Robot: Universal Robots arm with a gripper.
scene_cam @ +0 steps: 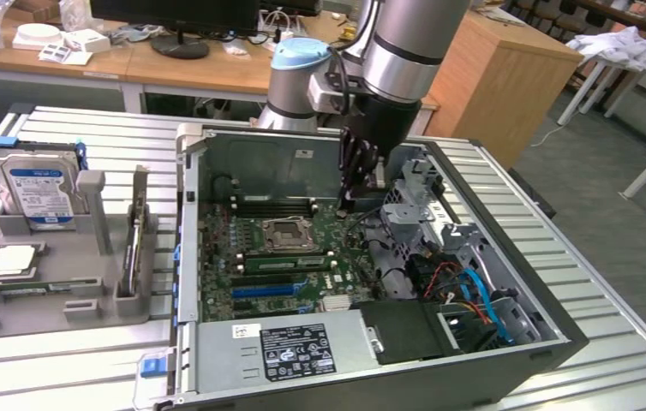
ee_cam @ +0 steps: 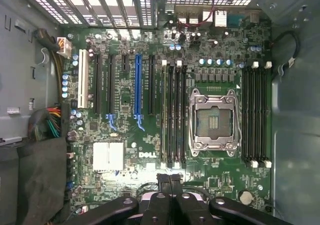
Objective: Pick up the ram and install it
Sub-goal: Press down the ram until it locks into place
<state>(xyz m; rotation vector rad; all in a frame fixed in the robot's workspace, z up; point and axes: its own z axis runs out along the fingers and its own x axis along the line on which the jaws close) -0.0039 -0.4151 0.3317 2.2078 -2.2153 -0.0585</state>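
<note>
The ram – a thin green stick with dark chips – appears to stand already in a memory slot just beside the open processor socket. It is on the motherboard inside an open computer case. In the wrist view the ram shows edge-on as a pale green strip in the outermost slot of the bank next to the socket. The end effector hangs above the board and clear of the stick. Its fingertips are pressed fully together with nothing between them. Judging from this, pickup and placement look finished, and the step in hand is seating the stick or checking it. Whether the slot's end clips have latched cannot be told. Any further push would call for the closed tips to line up over the stick's top edge and press straight down – evenly, without tilting it. On the exterior view's left, a grey tray on the slatted metal surface holds a hard drive.
</note>
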